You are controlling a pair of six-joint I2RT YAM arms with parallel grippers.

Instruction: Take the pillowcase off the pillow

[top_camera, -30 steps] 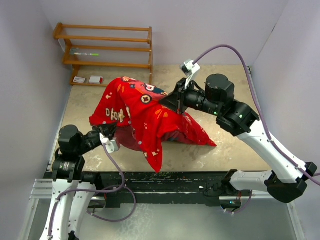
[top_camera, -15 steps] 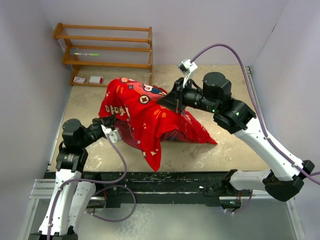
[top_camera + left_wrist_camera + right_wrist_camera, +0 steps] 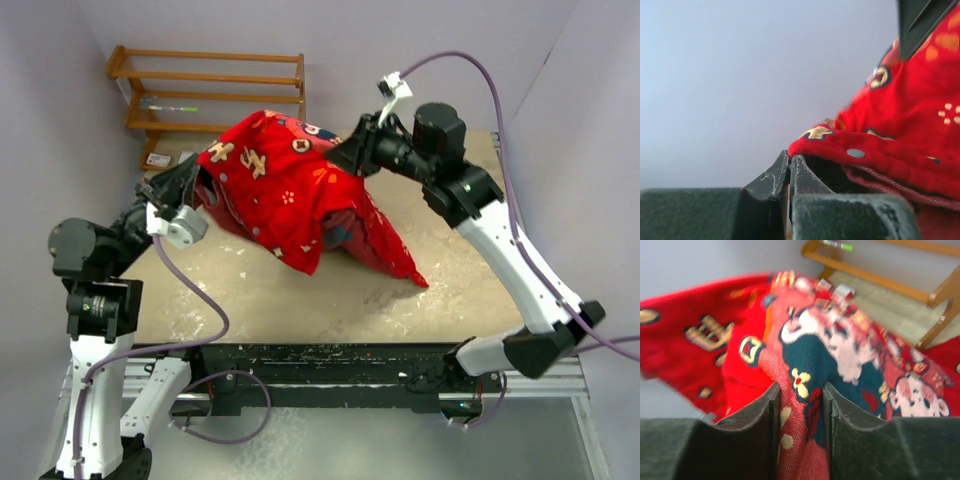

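The red pillowcase (image 3: 290, 190) with cartoon faces and white lettering hangs lifted between both arms, its lower end trailing onto the table at the right. My left gripper (image 3: 192, 178) is shut on its hemmed left edge (image 3: 860, 155), fingers pressed together. My right gripper (image 3: 352, 155) is partly open around a bunched fold of the pillowcase (image 3: 800, 405) at its top right. The cream-white pillow is hidden inside or under the fabric; a dark opening (image 3: 340, 235) shows below the cover.
A wooden rack (image 3: 210, 95) stands at the back left against the wall, with a green-tipped pen on a shelf and small cards (image 3: 158, 159) on the table beneath. Walls close in on the left, back and right sides. The beige tabletop (image 3: 330, 300) lies in front.
The left gripper has risen and both have moved back, lifting the pillowcase off the table. The left arm swung up and leftward, stretching the cover wider.
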